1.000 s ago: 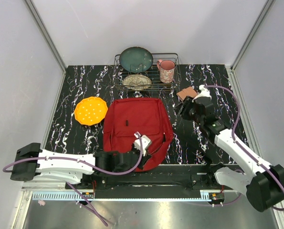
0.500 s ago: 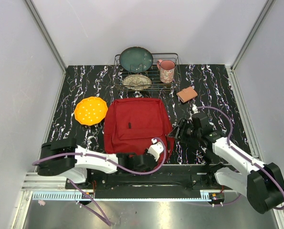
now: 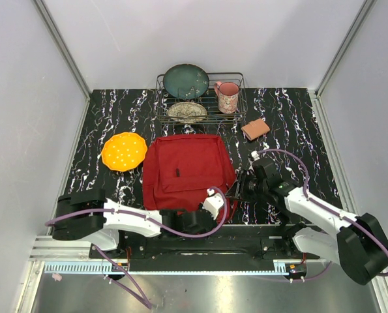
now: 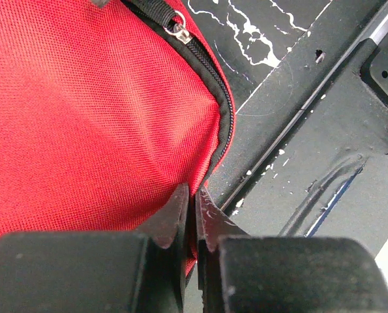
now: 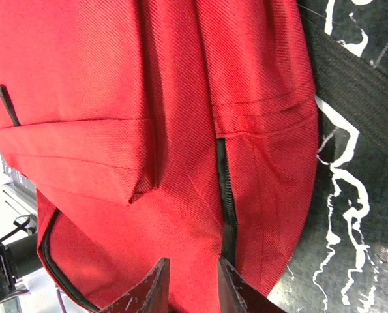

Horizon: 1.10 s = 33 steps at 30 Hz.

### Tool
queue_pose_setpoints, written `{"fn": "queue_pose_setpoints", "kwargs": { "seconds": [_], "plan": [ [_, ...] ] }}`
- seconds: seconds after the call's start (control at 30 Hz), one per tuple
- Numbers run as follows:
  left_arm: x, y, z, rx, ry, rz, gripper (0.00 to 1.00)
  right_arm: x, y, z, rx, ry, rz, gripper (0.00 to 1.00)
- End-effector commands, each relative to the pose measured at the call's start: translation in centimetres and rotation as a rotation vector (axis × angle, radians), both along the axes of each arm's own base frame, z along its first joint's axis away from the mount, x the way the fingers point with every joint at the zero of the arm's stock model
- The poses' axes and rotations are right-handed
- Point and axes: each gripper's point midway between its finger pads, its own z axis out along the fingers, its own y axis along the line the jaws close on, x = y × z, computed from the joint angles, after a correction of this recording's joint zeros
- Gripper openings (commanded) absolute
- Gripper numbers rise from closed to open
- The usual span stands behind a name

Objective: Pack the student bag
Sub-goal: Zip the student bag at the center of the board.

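Note:
The student bag [image 3: 180,171], a large red backpack, lies flat in the middle of the table. My left gripper [image 3: 214,197] sits at its near right corner. In the left wrist view that gripper [image 4: 194,194] is shut, with a fold of the bag's red edge [image 4: 115,117] pinched between the jaws, below a zipper pull [image 4: 179,29]. My right gripper [image 3: 241,186] rests at the bag's right edge. In the right wrist view it [image 5: 192,267] stands open over the red fabric [image 5: 115,98], one fingertip [image 5: 223,267] beside the black zipper [image 5: 225,195].
A wire rack [image 3: 236,81] at the back holds a teal plate [image 3: 186,81], a patterned dish [image 3: 186,111] and a pink mug [image 3: 227,96]. An orange plate [image 3: 124,151] lies left of the bag. A small brown block [image 3: 255,129] lies at the back right. A black strap [image 5: 357,85] trails off the bag.
My right arm has drawn back from beside the brown block to the bag's right edge. My left gripper has slid right along the bag's near edge, and that corner has bunched in.

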Motion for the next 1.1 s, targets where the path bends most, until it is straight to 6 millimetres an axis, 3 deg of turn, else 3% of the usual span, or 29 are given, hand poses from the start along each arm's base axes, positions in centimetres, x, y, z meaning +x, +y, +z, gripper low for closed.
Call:
{"fn": "queue_pose_setpoints", "kwargs": {
  "seconds": [0.0,0.1,0.3,0.43,0.63,0.83,1.07],
  "plan": [
    [-1.1,-2.2,2.7,-0.117,0.044,-0.026,0.01,0.5,-0.4,-0.5,-0.042,-0.02,-0.019,0.39],
    [-1.0,-1.9,2.8,-0.122,0.04,-0.019,0.0,0.6,-1.5,-0.8,-0.102,-0.031,-0.039,0.43],
    [-1.0,-1.5,2.8,-0.122,0.036,-0.02,0.0,1.8,-2.1,0.9,-0.081,-0.127,-0.121,0.51],
    [-1.0,-1.5,3.0,-0.127,0.034,-0.023,0.0,1.7,-1.3,0.4,-0.039,-0.099,-0.111,0.51],
    [-1.0,-1.6,3.1,-0.13,0.03,-0.024,0.0,1.1,-1.0,-2.0,-0.054,-0.021,-0.09,0.47],
    [-1.0,-1.5,3.0,-0.128,0.03,-0.022,0.0,0.8,-0.3,-2.0,-0.002,-0.019,-0.079,0.31],
    [-1.0,-1.5,3.0,-0.129,0.031,-0.023,0.0,0.9,0.3,-1.4,0.027,-0.038,-0.049,0.26]
  ]
}}
